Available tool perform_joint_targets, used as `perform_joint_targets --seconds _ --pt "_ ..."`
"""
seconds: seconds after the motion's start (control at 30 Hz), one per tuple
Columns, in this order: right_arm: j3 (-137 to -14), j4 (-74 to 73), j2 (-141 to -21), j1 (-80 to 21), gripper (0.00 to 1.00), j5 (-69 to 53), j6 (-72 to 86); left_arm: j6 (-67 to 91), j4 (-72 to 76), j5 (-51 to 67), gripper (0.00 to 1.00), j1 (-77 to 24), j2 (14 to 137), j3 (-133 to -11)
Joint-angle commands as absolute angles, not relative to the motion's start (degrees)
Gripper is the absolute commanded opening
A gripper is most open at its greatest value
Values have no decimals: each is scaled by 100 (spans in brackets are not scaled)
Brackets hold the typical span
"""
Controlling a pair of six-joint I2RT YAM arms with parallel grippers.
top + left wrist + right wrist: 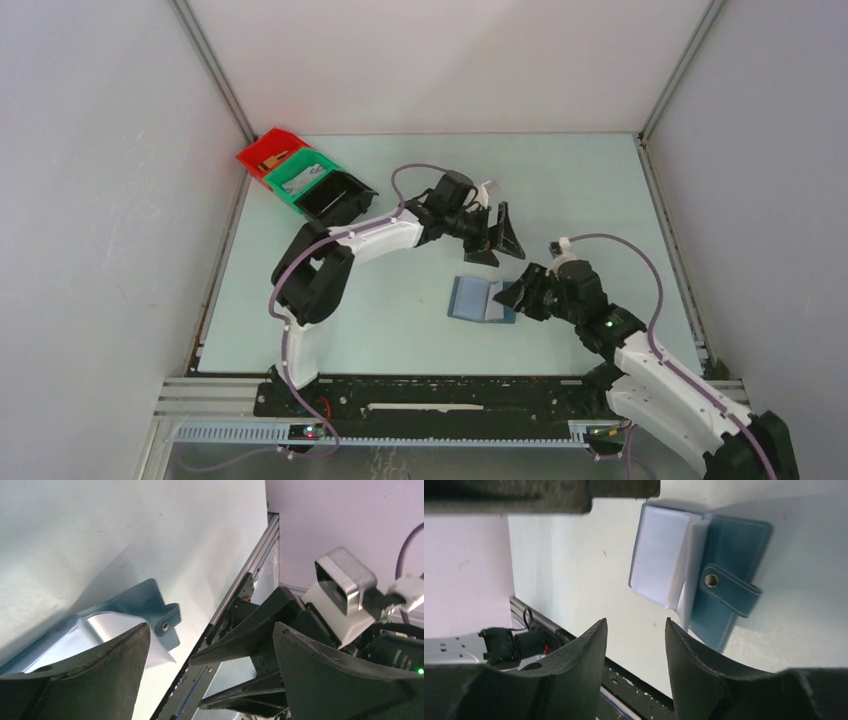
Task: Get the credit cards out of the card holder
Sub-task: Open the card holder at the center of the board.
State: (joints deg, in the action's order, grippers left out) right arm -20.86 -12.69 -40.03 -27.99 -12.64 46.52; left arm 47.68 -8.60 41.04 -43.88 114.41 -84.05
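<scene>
The slate-blue card holder lies spread open on the table, its snap tab on one edge. A pale card or sleeve shows inside it, and also in the left wrist view next to the holder. No other card colours show in the holder. My left gripper is open and empty, hovering just behind the holder. My right gripper is open and empty at the holder's right edge. In the right wrist view it sits a little short of the holder.
A red bin, a green bin and a black bin stand in a row at the back left. Something tan lies in the red bin, something pale in the green. Metal rails edge the table. The two grippers are close together.
</scene>
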Motion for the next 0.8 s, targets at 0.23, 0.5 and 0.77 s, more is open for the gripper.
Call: perform_joint_targets --seconds 0.23,0.5,0.77 --pt "-2520 -114 -5901 -3277 53 -1174 4731 4708 -1467 3600 96 -3965 10553 -7483" --pt "-2232 -645 -6163 -2436 52 -810 4527 4780 -1171 3681 96 -3981 10545 -6925" --pt "-1855 -345 -6325 -2007 52 -1149 4446 4781 -1063 3669 96 -3996 10648 -6705"
